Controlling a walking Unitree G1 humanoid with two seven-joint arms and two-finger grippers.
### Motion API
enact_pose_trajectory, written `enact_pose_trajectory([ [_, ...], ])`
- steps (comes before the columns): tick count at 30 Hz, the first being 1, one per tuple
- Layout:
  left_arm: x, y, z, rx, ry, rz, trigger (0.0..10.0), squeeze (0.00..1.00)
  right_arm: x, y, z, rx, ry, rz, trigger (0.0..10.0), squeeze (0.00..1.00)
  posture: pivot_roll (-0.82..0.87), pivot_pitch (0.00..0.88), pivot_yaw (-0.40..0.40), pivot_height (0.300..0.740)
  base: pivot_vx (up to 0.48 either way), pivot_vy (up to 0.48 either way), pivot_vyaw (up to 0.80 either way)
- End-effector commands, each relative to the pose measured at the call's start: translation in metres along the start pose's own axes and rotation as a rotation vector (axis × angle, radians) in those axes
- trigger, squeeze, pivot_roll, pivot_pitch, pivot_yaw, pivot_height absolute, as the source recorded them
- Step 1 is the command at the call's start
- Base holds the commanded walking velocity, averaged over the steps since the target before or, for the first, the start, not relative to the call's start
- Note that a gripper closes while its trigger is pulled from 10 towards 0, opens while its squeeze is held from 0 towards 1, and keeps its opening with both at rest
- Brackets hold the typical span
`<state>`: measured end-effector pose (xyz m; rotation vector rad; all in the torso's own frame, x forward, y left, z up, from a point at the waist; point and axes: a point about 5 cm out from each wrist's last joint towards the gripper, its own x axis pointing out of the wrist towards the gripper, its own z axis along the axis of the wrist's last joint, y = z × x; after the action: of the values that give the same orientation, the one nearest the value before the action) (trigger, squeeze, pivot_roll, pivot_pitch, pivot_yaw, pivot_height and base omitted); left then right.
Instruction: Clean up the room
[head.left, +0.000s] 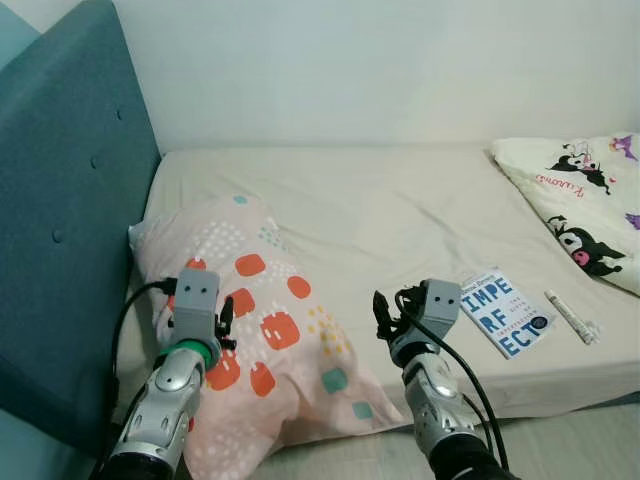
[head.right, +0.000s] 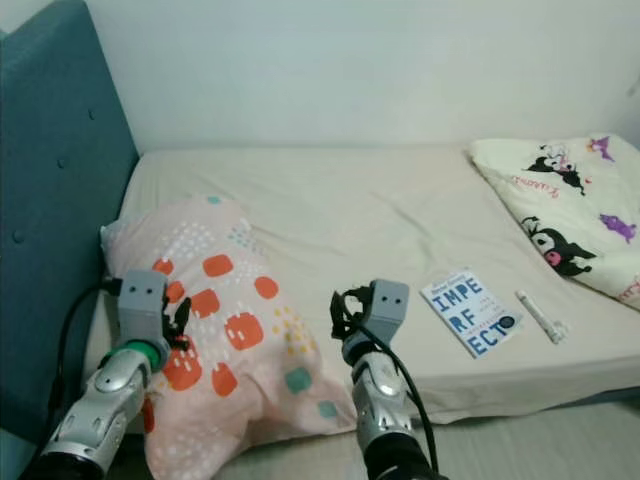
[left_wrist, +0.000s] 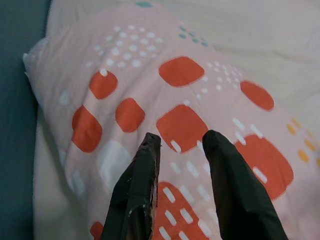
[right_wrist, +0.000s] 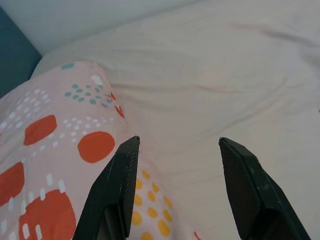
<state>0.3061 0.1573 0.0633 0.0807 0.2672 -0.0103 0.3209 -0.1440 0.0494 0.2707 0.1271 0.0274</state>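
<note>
**Both claws poised over the bed, holding nothing**

The left gripper (left_wrist: 180, 142) hung over the pink pillow (head.left: 270, 330), its two black fingers (left_wrist: 137, 185) a little apart and clasping nothing; orange patches of the pillowcase showed between and beyond the tips. I could not tell whether the tips touched the fabric. Just outboard of this claw rose the teal headboard (head.left: 70, 200), against which the pillow's far corner was tucked.

The right gripper (right_wrist: 177, 145) stood with its fingers (right_wrist: 247, 192) spread wide and empty, above the cream sheet of the bed (head.left: 400, 220), at the pillow's inner edge. The pillow's spotted corner lay under one of its fingers, bare sheet under the other.

To the outer side of the right claw, near it on the sheet, lay a white and blue book (head.left: 505, 312), flat, cover up, close to the mattress's front edge. Just beyond the book, farther from the claw, lay a small white tube (head.left: 570, 316). Well past both, in the bed's far right corner, a white duvet (head.left: 590, 200) with cartoon figures was bunched up.
</note>
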Motion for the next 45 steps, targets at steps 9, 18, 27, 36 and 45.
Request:
enact_pose_trajectory([
  [9, 0.005, 0.000, 0.008, 0.037, -0.063, -0.030, 10.0, 0.00, -0.007, 0.003, -0.013, -0.053, 0.037, -0.003, 10.0, 0.00, 0.06, 0.000, 0.052, 0.740, 0.000, 0.000, 0.00],
  [18, 0.006, -0.012, 0.014, 0.019, -0.109, -0.042, 10.0, 0.00, -0.010, 0.002, -0.013, -0.080, 0.016, -0.007, 10.0, 0.00, 0.05, 0.000, 0.047, 0.740, 0.000, 0.000, 0.00],
  [27, 0.004, -0.012, 0.013, 0.016, -0.122, -0.036, 10.0, 0.00, -0.010, 0.002, -0.013, -0.092, 0.010, -0.003, 10.0, 0.00, 0.05, 0.000, 0.041, 0.740, 0.000, 0.000, 0.00],
  [36, 0.003, -0.012, 0.002, 0.005, -0.085, -0.038, 10.0, 0.00, -0.011, -0.001, -0.016, -0.124, 0.032, -0.012, 10.0, 0.00, 0.05, 0.000, 0.040, 0.740, 0.000, 0.000, 0.00],
  [45, 0.002, -0.010, 0.001, 0.011, -0.083, -0.031, 10.0, 0.00, -0.015, -0.006, -0.019, -0.116, 0.040, -0.026, 10.0, 0.00, 0.05, 0.000, 0.044, 0.740, 0.000, 0.000, 0.00],
])
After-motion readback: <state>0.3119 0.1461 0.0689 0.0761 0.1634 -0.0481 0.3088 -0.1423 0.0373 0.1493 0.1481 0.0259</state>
